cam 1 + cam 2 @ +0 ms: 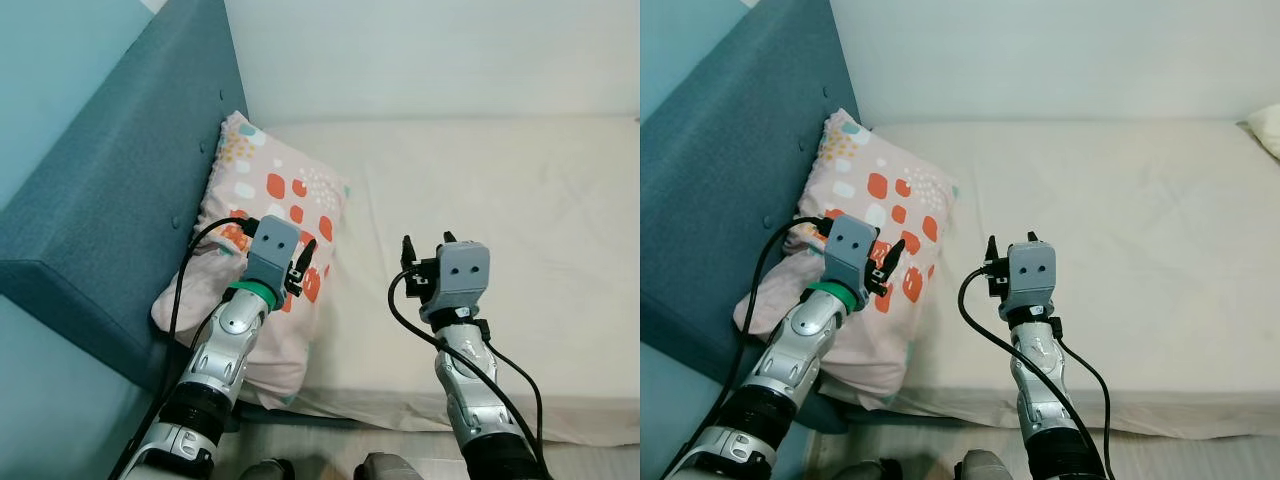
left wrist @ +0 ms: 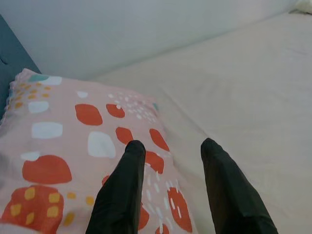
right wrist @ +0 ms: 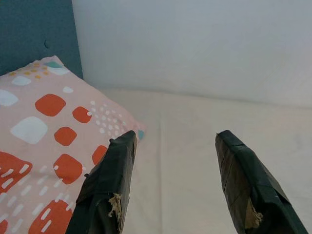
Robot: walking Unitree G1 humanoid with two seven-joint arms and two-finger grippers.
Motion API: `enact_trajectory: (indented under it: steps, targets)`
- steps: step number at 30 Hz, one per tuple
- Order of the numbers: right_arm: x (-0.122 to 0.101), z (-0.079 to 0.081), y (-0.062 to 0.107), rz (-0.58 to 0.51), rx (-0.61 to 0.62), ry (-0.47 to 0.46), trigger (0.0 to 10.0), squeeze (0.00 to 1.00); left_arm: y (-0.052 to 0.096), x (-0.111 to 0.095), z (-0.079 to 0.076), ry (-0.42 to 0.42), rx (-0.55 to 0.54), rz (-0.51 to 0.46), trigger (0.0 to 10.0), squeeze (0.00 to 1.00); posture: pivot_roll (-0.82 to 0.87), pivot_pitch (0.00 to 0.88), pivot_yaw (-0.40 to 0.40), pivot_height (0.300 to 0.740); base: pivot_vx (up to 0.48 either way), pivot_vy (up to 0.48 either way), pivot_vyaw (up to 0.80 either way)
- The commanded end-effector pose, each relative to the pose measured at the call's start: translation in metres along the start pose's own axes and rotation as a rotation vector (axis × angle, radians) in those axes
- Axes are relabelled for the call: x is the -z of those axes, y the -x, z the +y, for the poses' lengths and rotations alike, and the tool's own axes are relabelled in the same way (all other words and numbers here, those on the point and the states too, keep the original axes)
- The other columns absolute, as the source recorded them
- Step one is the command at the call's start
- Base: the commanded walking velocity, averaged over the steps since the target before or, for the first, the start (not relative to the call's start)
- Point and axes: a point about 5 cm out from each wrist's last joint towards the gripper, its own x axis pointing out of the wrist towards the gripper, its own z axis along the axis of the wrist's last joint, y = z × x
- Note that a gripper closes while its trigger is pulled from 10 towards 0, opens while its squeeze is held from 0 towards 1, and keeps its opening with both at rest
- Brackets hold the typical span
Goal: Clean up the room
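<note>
A pink pillow (image 1: 265, 190) with orange, white and teal patches leans against the teal headboard (image 1: 110, 200) at the left end of the bed. My left gripper (image 1: 303, 262) hovers open just above the pillow's near right part, nothing between its fingers (image 2: 122, 185). My right gripper (image 1: 428, 245) is open over the bare cream sheet (image 1: 500, 220), to the right of the pillow, with its fingers (image 3: 109, 180) apart and empty.
The mattress's front edge (image 1: 420, 415) runs just before my arms, with floor below it. A white wall (image 1: 430, 55) backs the bed. A corner of a pale pillow (image 1: 1268, 125) shows at the far right of the bed.
</note>
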Motion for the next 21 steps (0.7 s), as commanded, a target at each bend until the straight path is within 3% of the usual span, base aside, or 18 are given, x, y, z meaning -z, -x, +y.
enact_trajectory:
  steps: [1, 5, 12, 21]
  targets:
    - [0.0039, 0.0035, 0.0019, 0.017, -0.011, -0.015, 10.0, 0.0, 0.0021, 0.0079, 0.0012, 0.026, 0.001, 0.035, 10.0, 0.0, -0.12, 0.0, 0.082, 0.74, 0.0, 0.0, 0.0]
    - [0.0043, 0.0036, 0.0017, 0.022, -0.011, -0.024, 10.0, 0.0, 0.0015, 0.0066, 0.0001, 0.02, 0.004, 0.032, 10.0, 0.0, -0.12, 0.0, 0.081, 0.74, 0.0, 0.0, -0.2]
    - [0.0053, 0.0037, 0.0021, 0.032, -0.011, -0.028, 10.0, 0.0, 0.0014, 0.0047, -0.0007, 0.01, 0.019, 0.014, 10.0, 0.0, -0.13, 0.0, 0.081, 0.74, 0.0, 0.0, -0.64]
    - [0.0067, 0.0043, 0.0022, 0.04, -0.016, -0.014, 10.0, 0.0, 0.0015, 0.0043, -0.0018, 0.009, 0.037, 0.013, 10.0, 0.0, -0.12, 0.0, 0.081, 0.74, 0.0, 0.0, 0.0]
